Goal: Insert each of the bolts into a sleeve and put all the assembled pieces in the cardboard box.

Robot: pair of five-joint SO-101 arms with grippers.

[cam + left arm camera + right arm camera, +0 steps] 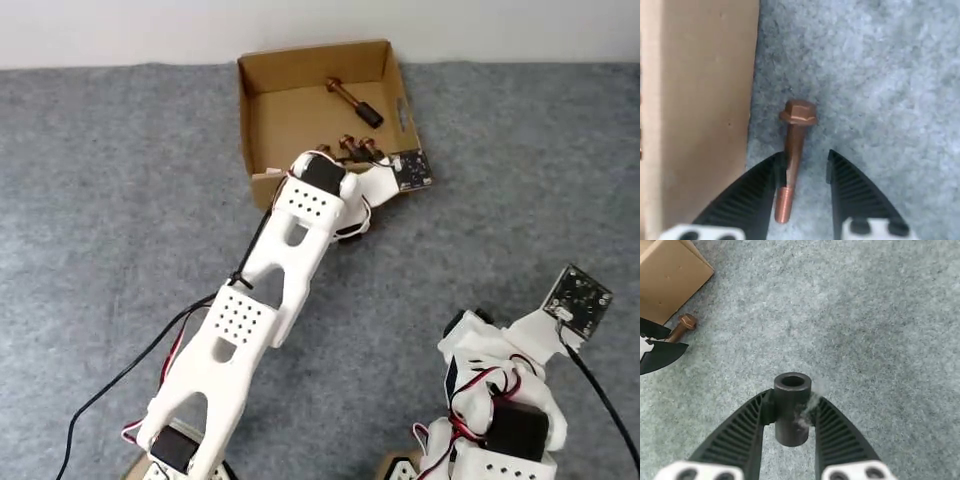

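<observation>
One bolt (794, 145) lying on carpet (880, 75) just outside box (700, 100) wall, toward 12 o'clock; left gripper (806, 156) fingers standing apart, straddling shank, bolt axis running along fingers. Right gripper (792, 399) clamping sleeve (792, 415) at 4 o'clock.

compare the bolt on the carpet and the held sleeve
The bolt is copper, slim, hex-headed; the sleeve is black, stubby, hollow. The bolt lies on the carpet inside the open left end effector; the sleeve is clamped in the right end effector. Both are outside the box.
</observation>
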